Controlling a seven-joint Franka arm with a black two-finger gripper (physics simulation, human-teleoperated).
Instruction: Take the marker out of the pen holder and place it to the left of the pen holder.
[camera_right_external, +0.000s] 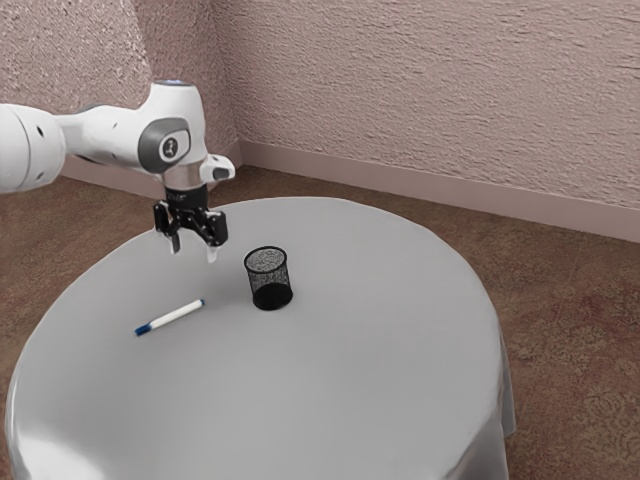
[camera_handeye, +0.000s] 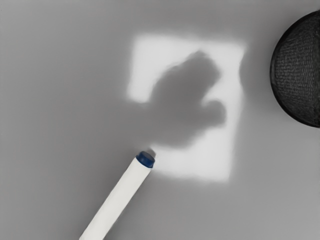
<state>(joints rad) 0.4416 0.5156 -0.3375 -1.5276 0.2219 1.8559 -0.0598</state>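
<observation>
My gripper (camera_right_external: 193, 253) hangs above the table in the exterior view, its two fingers apart with nothing between them. The white marker with blue ends (camera_right_external: 172, 317) lies flat on the table, on the pen holder's side toward the exterior view's left. Upright and apart from it stands the black mesh pen holder (camera_right_external: 268, 277), with no marker inside. The wrist view shows part of the marker (camera_handeye: 119, 196), one blue end pointing inward, and part of the dark pen holder (camera_handeye: 298, 70) at the edge.
A round table (camera_right_external: 350, 370) with a grey cloth carries both objects. Its rounded edge drops to a brown carpet, and a pink textured wall rises behind it. In the wrist view, a bright patch with the arm's shadow falls on the cloth.
</observation>
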